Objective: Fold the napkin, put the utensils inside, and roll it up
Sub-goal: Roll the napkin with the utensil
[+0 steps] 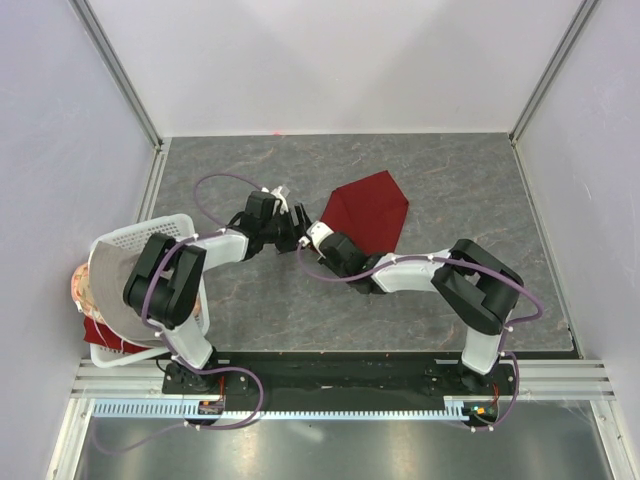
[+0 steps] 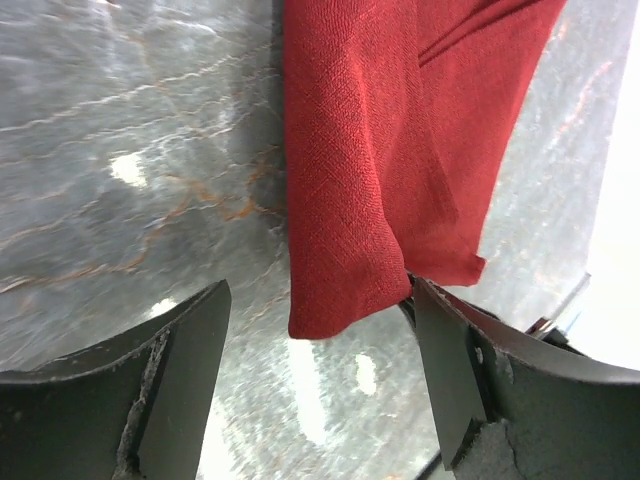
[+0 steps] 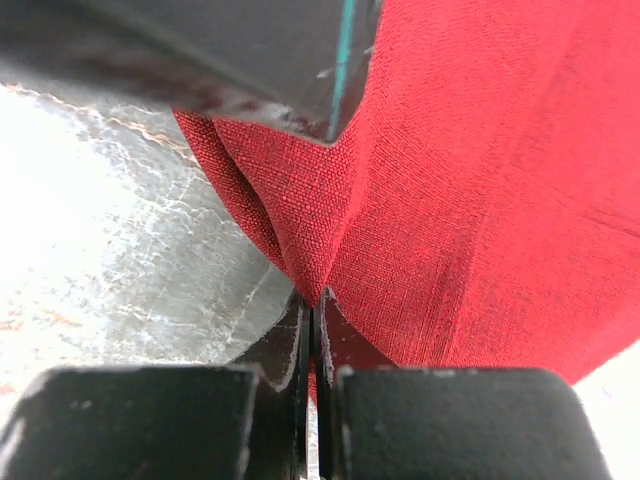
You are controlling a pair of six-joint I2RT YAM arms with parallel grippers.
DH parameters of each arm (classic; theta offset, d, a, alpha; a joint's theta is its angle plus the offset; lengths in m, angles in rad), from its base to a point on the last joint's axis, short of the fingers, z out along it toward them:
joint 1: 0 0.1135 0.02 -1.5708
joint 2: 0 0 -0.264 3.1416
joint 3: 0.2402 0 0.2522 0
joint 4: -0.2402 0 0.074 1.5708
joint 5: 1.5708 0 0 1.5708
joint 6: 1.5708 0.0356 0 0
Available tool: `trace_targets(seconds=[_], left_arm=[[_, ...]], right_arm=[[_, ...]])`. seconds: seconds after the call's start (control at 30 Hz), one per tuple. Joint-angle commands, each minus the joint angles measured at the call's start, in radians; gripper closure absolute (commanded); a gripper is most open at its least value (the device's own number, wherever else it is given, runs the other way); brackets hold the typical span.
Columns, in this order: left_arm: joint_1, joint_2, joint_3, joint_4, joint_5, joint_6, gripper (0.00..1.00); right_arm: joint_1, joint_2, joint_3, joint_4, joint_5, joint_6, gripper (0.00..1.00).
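The dark red napkin (image 1: 368, 208) lies on the grey table, its near-left corner lifted where both grippers meet. My right gripper (image 1: 316, 234) is shut on that corner; in the right wrist view its jaws (image 3: 313, 300) pinch a fold of the napkin (image 3: 470, 200) tight. My left gripper (image 1: 295, 232) stands open beside it. In the left wrist view the napkin (image 2: 380, 150) hangs down between the spread fingers (image 2: 322, 300), its edge against the right finger (image 2: 450, 360) and well apart from the left one. The utensils are out of view.
A white basket (image 1: 150, 225) stands at the table's left edge under the left arm, with a grey-beige cloth (image 1: 108, 285) draped over it and red fabric below. Bare marbled table (image 1: 260, 310) lies between the napkin and the arm bases.
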State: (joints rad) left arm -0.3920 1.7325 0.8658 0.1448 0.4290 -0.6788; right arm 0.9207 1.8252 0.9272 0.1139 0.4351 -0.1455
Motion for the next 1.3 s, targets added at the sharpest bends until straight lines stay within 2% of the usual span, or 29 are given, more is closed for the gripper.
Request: trace_targets(seconds=[0.0, 0.23, 0.47, 0.5, 0.73, 1.07, 1.27], left_arm=[[-0.005, -0.086, -0.034, 0.009, -0.101, 0.094, 0.19], [-0.007, -0.185, -0.12, 0.101, -0.102, 0.157, 0.18], [-0.007, -0.289, -0.234, 0.183, -0.124, 0.191, 0.17], [-0.008, -0.298, -0.25, 0.188, -0.118, 0.194, 0.17], [-0.016, -0.329, -0.303, 0.197, -0.049, 0.214, 0.17], [-0.038, -0.265, -0.3, 0.19, -0.056, 0.179, 0.17], [-0.038, -0.202, -0.269, 0.153, -0.042, 0.165, 0.3]], right_arm=[[-0.028, -0.023, 0.048, -0.184, -0.223, 0.04, 1.0], [-0.088, -0.044, 0.104, -0.316, -0.519, 0.092, 1.0], [-0.184, -0.047, 0.136, -0.365, -0.803, 0.145, 1.0], [-0.209, -0.038, 0.142, -0.368, -0.879, 0.146, 1.0], [-0.282, 0.023, 0.209, -0.433, -1.09, 0.204, 1.0], [-0.306, 0.101, 0.251, -0.471, -1.122, 0.211, 1.0], [-0.309, 0.101, 0.249, -0.473, -1.116, 0.213, 1.0]])
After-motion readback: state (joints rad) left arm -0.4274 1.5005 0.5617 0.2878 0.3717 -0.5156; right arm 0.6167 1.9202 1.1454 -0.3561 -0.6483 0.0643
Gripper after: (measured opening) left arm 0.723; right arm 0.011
